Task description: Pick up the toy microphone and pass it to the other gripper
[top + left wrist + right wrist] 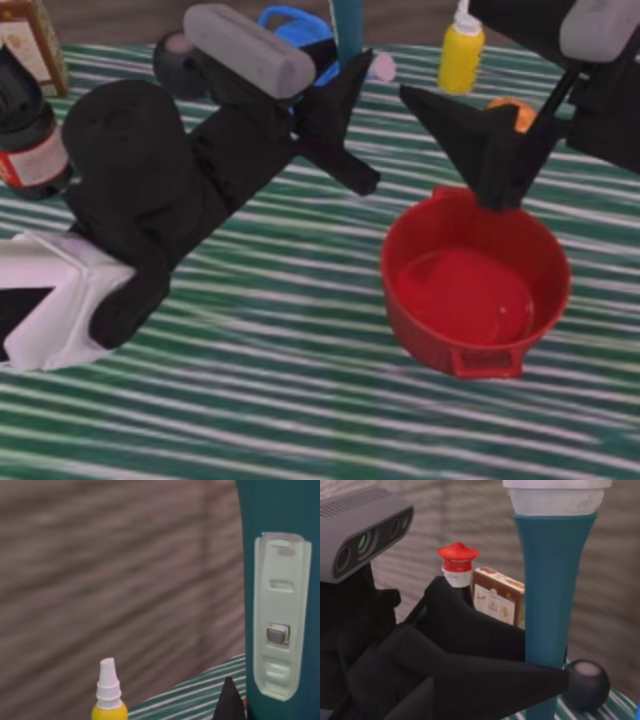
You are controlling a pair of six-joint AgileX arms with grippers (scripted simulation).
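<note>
Microphone (552,590) looked light, rigid, slick; my left gripper (540,672) pinched its handle low, right gripper (470,135) spread nearby.

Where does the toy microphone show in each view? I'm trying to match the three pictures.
Top view: the toy microphone is a teal shaft at the top edge, by the left gripper.
Left wrist view: its handle with the white switch strip fills one side, close up.
Right wrist view: upright, white head uppermost, left gripper's finger at its handle.
Shared landmark: the yellow bottle, in the top and left wrist views.
</note>
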